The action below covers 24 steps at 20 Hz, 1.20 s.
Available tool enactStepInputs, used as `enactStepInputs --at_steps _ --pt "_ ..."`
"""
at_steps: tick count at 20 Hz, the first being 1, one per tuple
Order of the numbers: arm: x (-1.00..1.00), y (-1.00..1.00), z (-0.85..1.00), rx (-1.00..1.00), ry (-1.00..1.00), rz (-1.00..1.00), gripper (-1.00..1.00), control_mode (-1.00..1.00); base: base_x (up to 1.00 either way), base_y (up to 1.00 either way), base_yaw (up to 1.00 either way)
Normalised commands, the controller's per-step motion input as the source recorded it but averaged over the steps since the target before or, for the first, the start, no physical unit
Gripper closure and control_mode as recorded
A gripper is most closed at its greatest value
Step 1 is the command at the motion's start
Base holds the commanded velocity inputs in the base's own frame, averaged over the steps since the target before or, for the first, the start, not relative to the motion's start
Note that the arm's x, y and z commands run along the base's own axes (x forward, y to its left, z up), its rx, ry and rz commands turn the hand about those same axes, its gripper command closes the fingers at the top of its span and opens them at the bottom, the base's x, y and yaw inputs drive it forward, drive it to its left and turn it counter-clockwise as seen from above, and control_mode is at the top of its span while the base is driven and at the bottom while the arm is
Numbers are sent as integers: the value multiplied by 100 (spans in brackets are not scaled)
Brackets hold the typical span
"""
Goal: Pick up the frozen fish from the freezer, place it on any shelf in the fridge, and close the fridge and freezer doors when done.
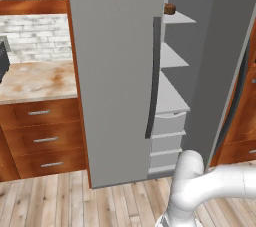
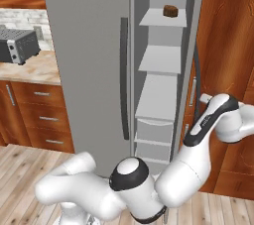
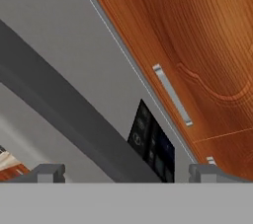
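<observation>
Overall, one refrigerator compartment stood open, its door (image 2: 198,45) swung out to the right, while the neighbouring door (image 2: 87,60) with its dark vertical handle (image 2: 123,78) was shut. Inside the open compartment were white shelves (image 2: 161,59) above stacked drawers (image 2: 155,132). A small brown item (image 2: 170,11) sat on the top shelf; whether it was the fish could not be told at that size. The same item (image 1: 169,8) appeared at the shelf edge in the left base view.

The arm (image 2: 213,120) reached to the right, against the open door and the wooden cabinet (image 2: 228,30). The gripper (image 3: 126,172) had its jaws spread wide and held nothing. Beyond its fingertips (image 3: 49,172) lay a grey door face, a dark control panel (image 3: 150,144), and a cabinet with a metal handle (image 3: 172,94).

A toaster (image 2: 17,44) stood on the surface (image 2: 30,70) to the left, over wooden drawers (image 1: 45,138).
</observation>
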Motion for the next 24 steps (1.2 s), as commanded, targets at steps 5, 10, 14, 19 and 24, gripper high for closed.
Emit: enactStepInputs --at_steps 5,10,14,19,24 --pt "14 4 -14 0 0 0 -100 -100 0 0 0" --pt "10 13 -8 0 0 0 -100 -100 0 0 0" --pt "10 11 -7 0 0 0 -100 -100 0 0 0" --pt "6 30 -10 0 0 0 -100 -100 0 0 0" --pt "17 47 -12 0 0 0 -100 -100 0 0 0"
